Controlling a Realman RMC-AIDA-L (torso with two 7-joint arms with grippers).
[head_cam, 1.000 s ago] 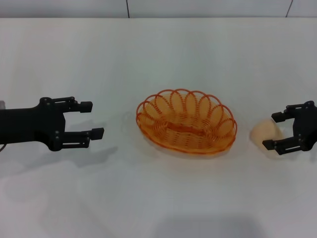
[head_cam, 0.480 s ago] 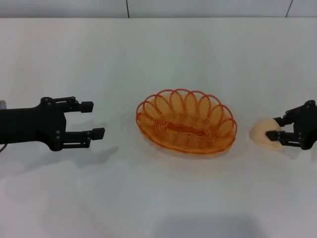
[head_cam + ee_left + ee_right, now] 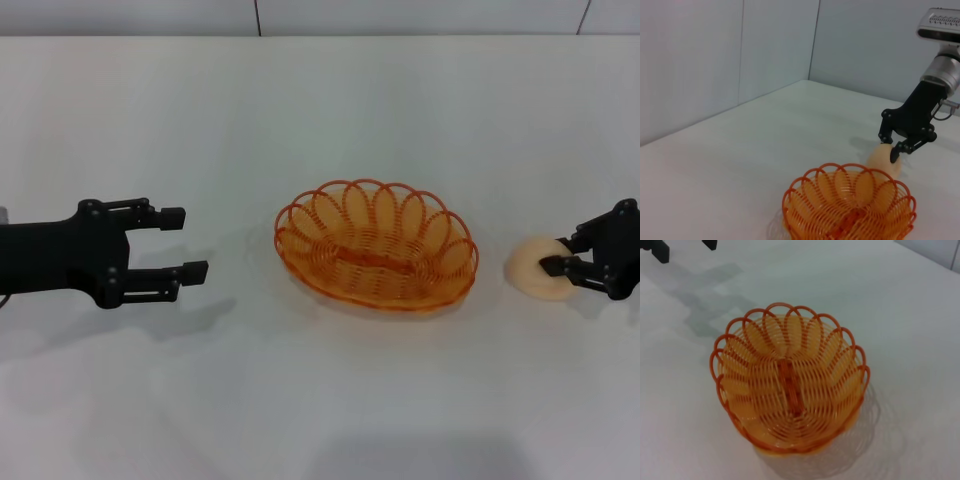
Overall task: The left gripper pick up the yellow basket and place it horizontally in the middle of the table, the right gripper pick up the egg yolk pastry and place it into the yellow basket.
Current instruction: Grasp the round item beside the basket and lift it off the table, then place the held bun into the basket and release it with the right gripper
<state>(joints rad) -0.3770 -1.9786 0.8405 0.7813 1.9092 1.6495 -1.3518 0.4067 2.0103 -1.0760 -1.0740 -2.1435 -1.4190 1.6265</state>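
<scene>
— Where are the arms?

— In the head view the left gripper (image 3: 185,242) reaches in level from the left edge of the frame, jaws spread with nothing between them, hovering over the white surface (image 3: 330,400) and well apart from the yellow basket (image 3: 376,246). The right gripper (image 3: 557,262) comes in from the right edge, angled down toward the surface.

— Is it holding anything?

— Its jaws are pinching the egg yolk pastry (image 3: 533,268), which sits right of centre, near the basket's right end but not touching it. The left wrist view shows the same: the right gripper (image 3: 900,147) tilted down, fingertips on the pastry (image 3: 880,157) just behind the basket (image 3: 850,210).

— And the basket?

— Centre of the frame, long side across, upright on the surface. The right wrist view shows the basket (image 3: 790,380) with nothing in it.

— Any writing?

— None I can read.
</scene>
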